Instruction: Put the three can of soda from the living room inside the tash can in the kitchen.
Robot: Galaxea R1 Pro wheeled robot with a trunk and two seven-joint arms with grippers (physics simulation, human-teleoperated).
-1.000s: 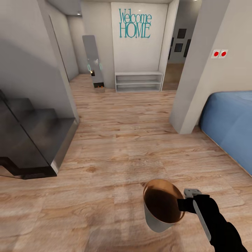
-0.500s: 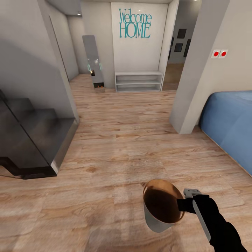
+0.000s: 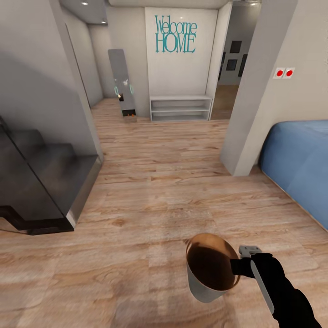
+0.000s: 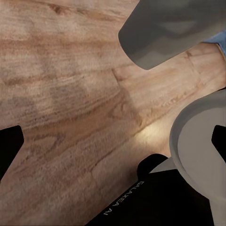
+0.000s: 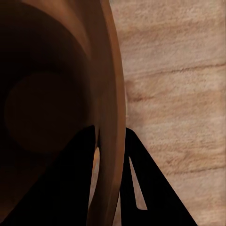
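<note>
The tash can [image 3: 207, 269], light grey outside and glossy brown inside, hangs tilted just above the wood floor at the lower right of the head view. My right gripper [image 3: 238, 267] is shut on its rim. In the right wrist view the two black fingers straddle the rim [image 5: 113, 141], one inside the brown wall and one outside. My left gripper [image 4: 113, 146] is open over bare planks, its dark fingertips [image 4: 9, 150] far apart with nothing between them. The cans of soda are out of view.
Black stairs [image 3: 41, 182] stand at the left. A white wall corner [image 3: 255, 114] and a blue sofa [image 3: 300, 159] are at the right. Ahead, a hallway of wood floor [image 3: 159, 182] leads to a low white shelf [image 3: 181, 107] and a standing mirror [image 3: 122, 82].
The whole head picture has shifted slightly, so the camera has moved a little. The tash can and my right gripper keep the same place in it.
</note>
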